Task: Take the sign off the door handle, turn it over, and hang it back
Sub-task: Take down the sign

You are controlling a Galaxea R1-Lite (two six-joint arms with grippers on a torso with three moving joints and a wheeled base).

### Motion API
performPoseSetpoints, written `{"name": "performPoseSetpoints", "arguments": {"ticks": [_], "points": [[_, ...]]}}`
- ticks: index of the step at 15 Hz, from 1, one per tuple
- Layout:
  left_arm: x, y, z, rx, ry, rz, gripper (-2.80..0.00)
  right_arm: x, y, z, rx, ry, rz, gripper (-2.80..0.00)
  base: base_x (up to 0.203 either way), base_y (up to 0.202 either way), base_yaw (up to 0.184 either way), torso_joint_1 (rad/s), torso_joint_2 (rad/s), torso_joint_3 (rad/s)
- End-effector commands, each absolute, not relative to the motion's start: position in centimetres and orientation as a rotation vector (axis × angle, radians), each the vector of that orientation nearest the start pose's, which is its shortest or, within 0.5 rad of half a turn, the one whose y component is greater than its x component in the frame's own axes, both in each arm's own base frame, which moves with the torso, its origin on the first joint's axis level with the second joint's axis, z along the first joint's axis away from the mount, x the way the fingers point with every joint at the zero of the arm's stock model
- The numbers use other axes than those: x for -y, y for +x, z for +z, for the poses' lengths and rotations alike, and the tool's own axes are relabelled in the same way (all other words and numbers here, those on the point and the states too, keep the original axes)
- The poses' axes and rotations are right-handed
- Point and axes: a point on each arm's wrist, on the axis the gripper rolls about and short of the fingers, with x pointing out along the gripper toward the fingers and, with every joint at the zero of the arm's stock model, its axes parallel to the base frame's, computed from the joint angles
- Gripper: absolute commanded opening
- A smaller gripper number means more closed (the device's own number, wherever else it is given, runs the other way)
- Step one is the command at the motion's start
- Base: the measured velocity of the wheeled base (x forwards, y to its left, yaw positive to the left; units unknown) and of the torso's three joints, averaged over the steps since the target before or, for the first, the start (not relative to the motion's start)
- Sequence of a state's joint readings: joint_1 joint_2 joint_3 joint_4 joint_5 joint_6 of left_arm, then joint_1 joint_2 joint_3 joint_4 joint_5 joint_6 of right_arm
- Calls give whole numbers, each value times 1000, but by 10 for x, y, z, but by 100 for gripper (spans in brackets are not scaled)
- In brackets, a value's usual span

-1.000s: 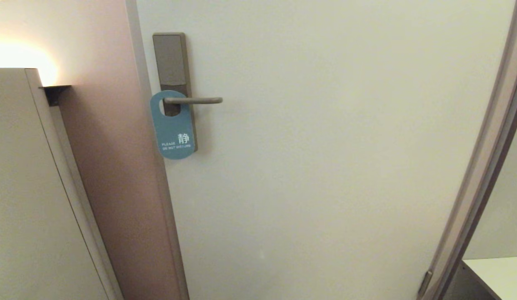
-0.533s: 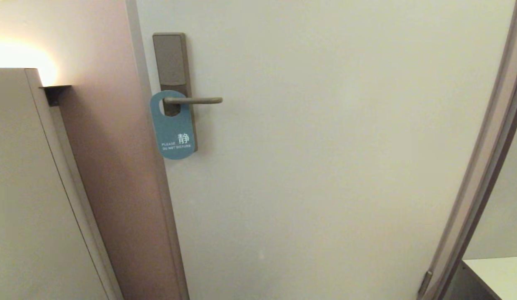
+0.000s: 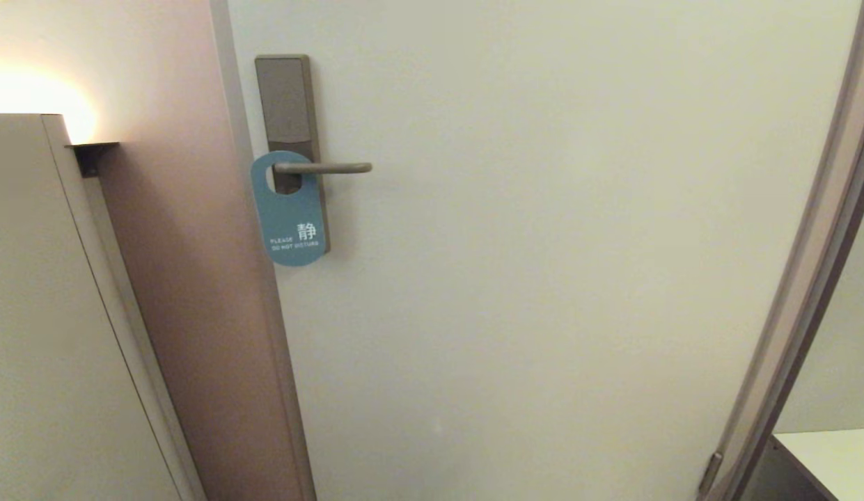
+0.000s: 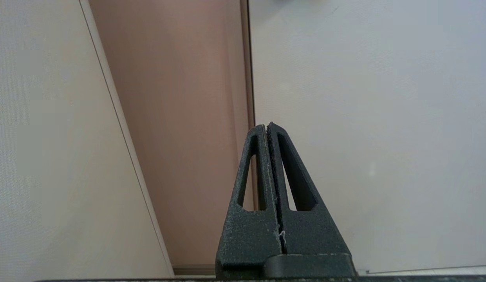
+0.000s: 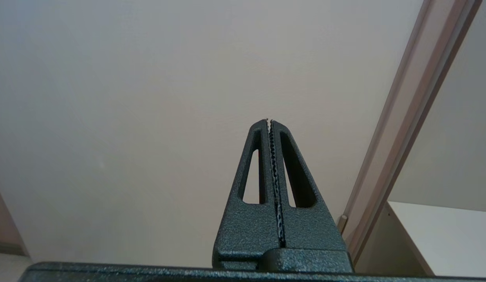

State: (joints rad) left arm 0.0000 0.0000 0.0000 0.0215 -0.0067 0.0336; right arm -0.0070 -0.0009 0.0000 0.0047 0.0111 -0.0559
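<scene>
Hanging blue face out by its round hole, the flat blue oblong sign (image 3: 289,212) is seen at eleven o'clock on the slim brushed-metal door handle (image 3: 322,168)—long axis vertical—judged nearer the pressed-together left gripper (image 4: 268,126) than the equally closed right gripper (image 5: 269,121).

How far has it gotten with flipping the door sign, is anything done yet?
Nothing looks done yet. The sign hangs on the door handle with its blue lettered face outward. Nothing is in hand: the left end effector and the right end effector are both shut and empty, pointing at the door, neither near the sign. All is left: lifting the sign off, turning it over, hanging it back.
</scene>
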Motion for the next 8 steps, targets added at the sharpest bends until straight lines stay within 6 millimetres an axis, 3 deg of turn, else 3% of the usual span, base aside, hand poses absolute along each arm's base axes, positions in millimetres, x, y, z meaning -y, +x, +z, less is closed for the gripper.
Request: {"name": "performPoseSetpoints", "arguments": {"ticks": [1, 8], "points": [[0, -23, 73, -21, 34, -8, -280, 0, -23, 75, -4, -57, 4, -280, 0, 0, 0, 0, 0, 0], [0, -23, 73, -21, 30, -8, -280, 0, -23, 75, -4, -57, 5, -280, 0, 0, 0, 0, 0, 0]]}}
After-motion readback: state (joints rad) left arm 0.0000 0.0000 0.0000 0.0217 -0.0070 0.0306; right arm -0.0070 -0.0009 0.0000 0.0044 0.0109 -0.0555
